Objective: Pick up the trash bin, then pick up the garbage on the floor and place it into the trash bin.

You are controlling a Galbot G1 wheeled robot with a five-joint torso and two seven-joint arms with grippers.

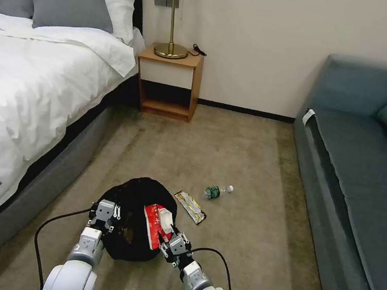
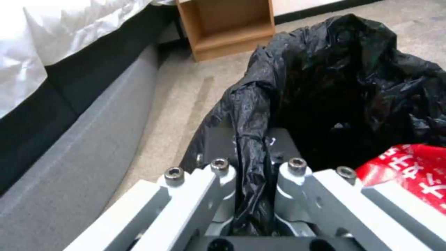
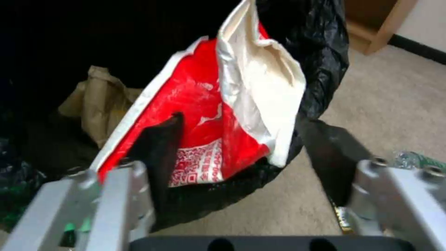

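two pieces of garbage lie on the beige carpet (image 1: 247,171): a clear bottle with a green label (image 1: 216,192) and, just beside it toward the robot, a long yellow-black snack wrapper (image 1: 189,207). both are apart from the trash bin (image 1: 136,204), which sits low in front of the robot between the bed (image 1: 29,95) and the grey sofa (image 1: 360,176).

the left gripper (image 2: 248,167) is pinched tight on the bin's left rim, a fold of the crinkly black liner (image 2: 325,87) squeezed between its jaws. that grip looks meant to carry the bin and keep its mouth turned toward the other arm.

the right gripper (image 3: 241,153) is at the bin's right edge with its jaws spread wide. the red-and-white wrapper (image 3: 218,115) leans over the rim, touching the inner finger (image 3: 160,146) on one side while the other finger stands clear of it, so it appears released, not gripped. its lower part rests against the liner and its white end points up, so it may not have dropped fully inside.

tan crumpled paper (image 3: 93,101) lies at the bottom of the bin, so by my reckoning the task is around halfway, with the bottle and snack wrapper left to collect.
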